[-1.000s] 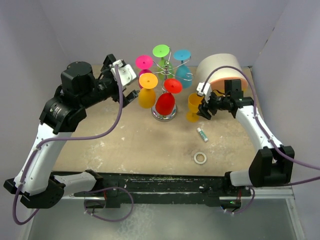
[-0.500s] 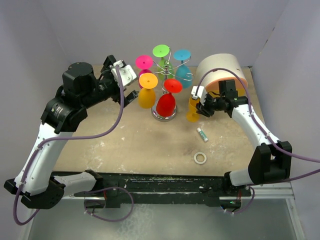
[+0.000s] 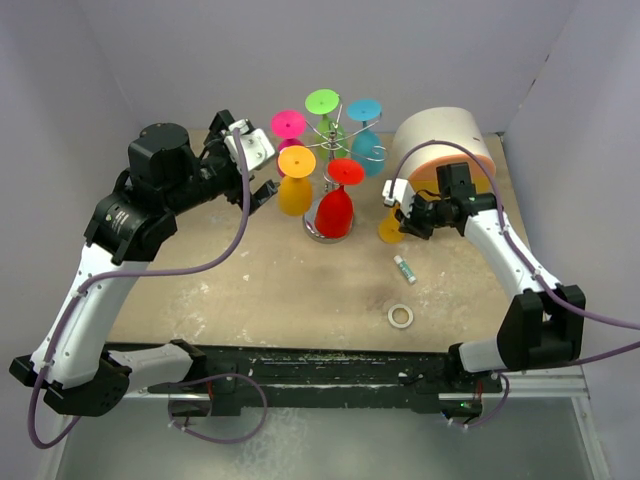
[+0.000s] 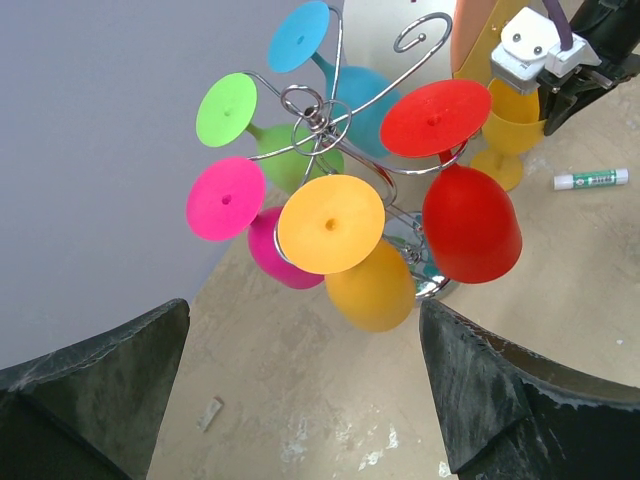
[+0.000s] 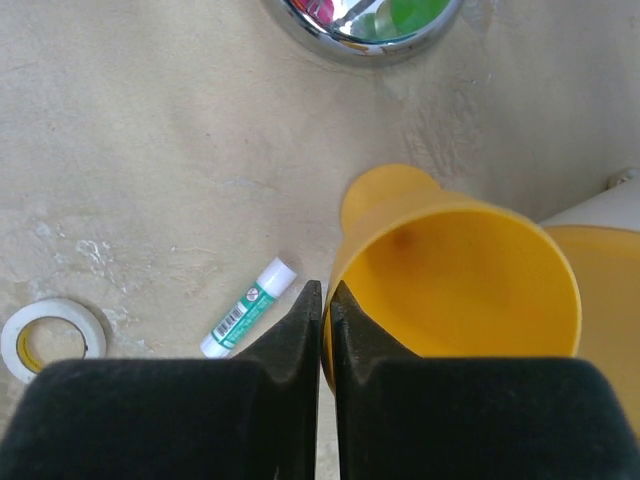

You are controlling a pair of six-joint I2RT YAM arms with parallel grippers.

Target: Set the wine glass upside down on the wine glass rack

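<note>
The yellow wine glass (image 3: 391,226) (image 5: 470,290) stands on the table right of the wine glass rack (image 3: 372,153), its bowl opening toward the right wrist camera. My right gripper (image 3: 404,215) (image 5: 326,290) is shut on the glass rim, one finger inside the bowl and one outside. The chrome rack (image 4: 310,115) carries several coloured glasses hanging upside down; one curled arm (image 4: 425,25) at its right is bare. My left gripper (image 4: 305,400) is open with nothing between its fingers, left of the rack. The yellow glass (image 4: 512,125) also shows at the top right of the left wrist view.
A round white-and-orange box (image 3: 445,145) stands right behind the yellow glass. A glue stick (image 3: 404,269) (image 5: 248,308) and a tape roll (image 3: 401,317) (image 5: 50,335) lie on the table nearer the front. The rack's mirror base (image 5: 360,25) is just left of the glass.
My right gripper slid onto the yellow glass and closed on its rim; the glass shifted slightly to the right. The left arm stayed put.
</note>
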